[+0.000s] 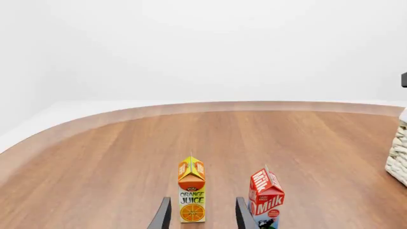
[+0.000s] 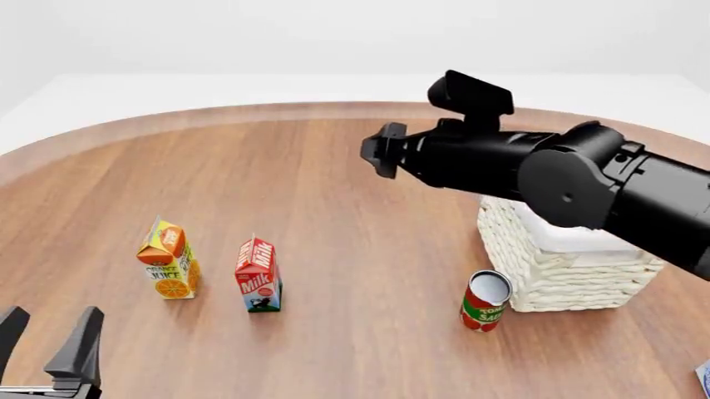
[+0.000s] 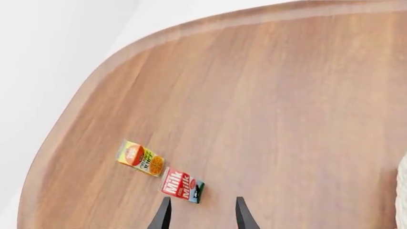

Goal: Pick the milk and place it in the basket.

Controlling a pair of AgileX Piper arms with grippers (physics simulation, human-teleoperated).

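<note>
Upright orange juice carton (image 2: 169,259) and upright red tomato-sauce can (image 2: 485,301) on wooden table (image 2: 367,191).

Glossy black rounded arm (image 2: 577,179), dark tapered claw (image 2: 45,337) fingers

Milk (image 2: 258,277) stands upright, well left of basket (image 2: 566,270).

- The round wooden table (image 2: 332,191) fills most of the frame.
- Lower left: juice carton (image 2: 169,259) and milk (image 2: 258,275), upright, near each other.
- Right: basket (image 2: 560,270), with a tomato-sauce can (image 2: 485,301) just beside it.
</note>
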